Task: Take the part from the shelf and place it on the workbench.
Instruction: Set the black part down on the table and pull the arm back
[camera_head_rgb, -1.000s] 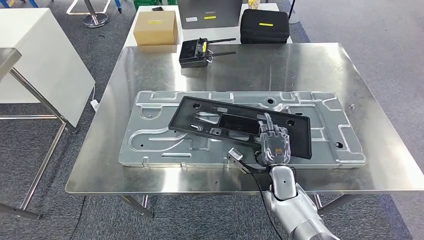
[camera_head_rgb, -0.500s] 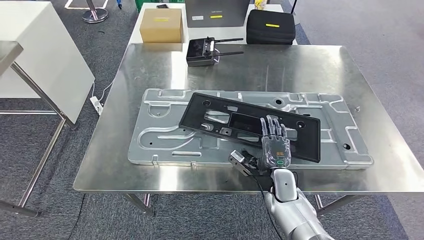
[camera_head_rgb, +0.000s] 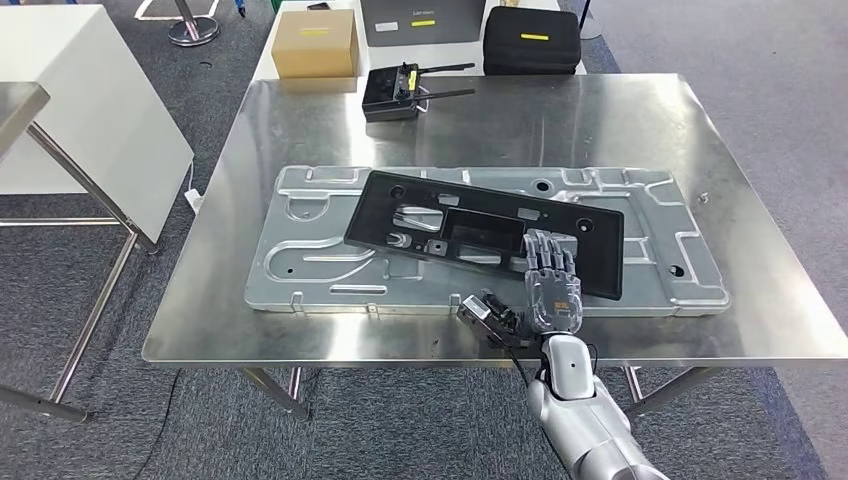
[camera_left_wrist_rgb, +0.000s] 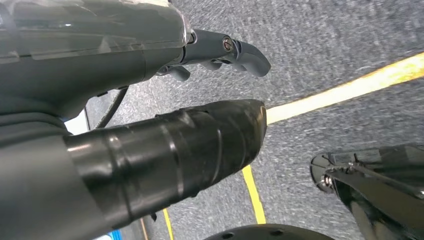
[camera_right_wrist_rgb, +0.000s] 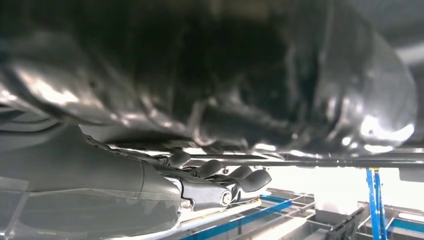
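The black rectangular part (camera_head_rgb: 470, 225) with cut-outs lies slanted on a stamped silver panel (camera_head_rgb: 300, 260) on the steel workbench (camera_head_rgb: 600, 130). My right hand (camera_head_rgb: 550, 285) reaches in from the near edge; its fingers (camera_head_rgb: 548, 255) lie straight and flat over the part's near right edge, and the thumb (camera_head_rgb: 488, 315) sticks out to the side over the panel, gripping nothing. In the right wrist view the right hand (camera_right_wrist_rgb: 150, 190) has its fingers extended with a bright gap beside them. My left hand (camera_left_wrist_rgb: 130, 65) hangs over the carpet, thumb (camera_left_wrist_rgb: 200, 135) and fingers apart, empty.
At the bench's far edge sits a black controller with antennas (camera_head_rgb: 395, 92). Behind it are a cardboard box (camera_head_rgb: 315, 42), a grey box (camera_head_rgb: 420, 20) and a black case (camera_head_rgb: 530, 40). A white table (camera_head_rgb: 90, 100) and a steel frame leg (camera_head_rgb: 90, 195) stand to the left.
My right hand's fingers, straight over the part's near edge a second ago, still lie flat. The hand has slid slightly back toward the bench's near edge. The view shifted a little.
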